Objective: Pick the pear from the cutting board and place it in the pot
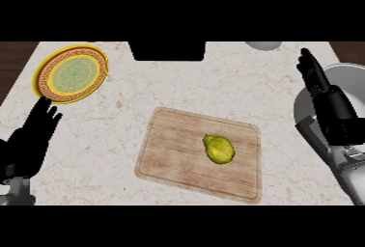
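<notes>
Sitting untouched on the cutting board (178, 154), the pear (219, 148) is nowhere near either hand; left hand (32, 140) and right hand (328, 103) both have fingers straight, holding nothing.

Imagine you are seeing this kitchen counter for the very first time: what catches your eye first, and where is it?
The yellow-green pear stands out first, lying right of centre on the wooden cutting board in the middle of the pale marble counter. Next comes the gold-rimmed plate at the far left corner. The black left hand and right hand frame the scene, both open, with the grey pot behind the right one.
</notes>
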Tool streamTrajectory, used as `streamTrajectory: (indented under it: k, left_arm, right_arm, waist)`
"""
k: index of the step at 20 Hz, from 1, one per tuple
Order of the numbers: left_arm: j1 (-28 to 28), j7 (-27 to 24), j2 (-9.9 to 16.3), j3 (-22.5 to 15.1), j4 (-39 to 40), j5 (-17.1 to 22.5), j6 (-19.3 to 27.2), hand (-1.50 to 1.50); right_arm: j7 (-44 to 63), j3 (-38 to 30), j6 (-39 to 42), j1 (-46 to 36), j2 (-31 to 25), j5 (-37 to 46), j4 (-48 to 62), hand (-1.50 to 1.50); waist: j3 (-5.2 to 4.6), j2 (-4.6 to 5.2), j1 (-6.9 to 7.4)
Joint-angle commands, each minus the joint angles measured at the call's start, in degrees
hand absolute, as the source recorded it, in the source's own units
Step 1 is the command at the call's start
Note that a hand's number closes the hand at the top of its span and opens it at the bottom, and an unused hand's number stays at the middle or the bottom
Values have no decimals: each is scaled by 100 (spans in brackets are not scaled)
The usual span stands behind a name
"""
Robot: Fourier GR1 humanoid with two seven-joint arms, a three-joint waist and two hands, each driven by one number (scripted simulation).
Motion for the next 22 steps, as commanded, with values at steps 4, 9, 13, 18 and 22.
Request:
streamTrajectory:
  k: [4, 9, 13, 18, 22]
  left_arm:
    - [-204, -791, -192, -237, -444, -413, 8, 0]
    - [-278, -1343, -681, -861, -557, -902, 146, 0]
    - [-113, -1686, -963, -1064, -272, -1218, 359, 0]
    - [359, -2011, -1429, -1516, -292, -1609, 611, 0]
    - [21, -2010, -1323, -1297, -28, -1564, 541, 0]
  right_arm:
    - [-1701, -890, 1095, 341, 855, -1951, 455, 150]
    - [-1508, -1125, 1171, 724, 715, -1775, 2486, -150]
    - [-3091, -1268, 2690, 988, 1140, -2439, 2638, -150]
    - [-3461, -1441, 3383, 616, 972, -2348, 3119, -150]
    - [-2668, -1037, 3770, 252, 270, -1841, 3240, -150]
  waist:
    - [178, 6, 64]
    - [130, 98, 173]
    - [116, 1, 59]
    - [98, -46, 78]
    - [95, -34, 94]
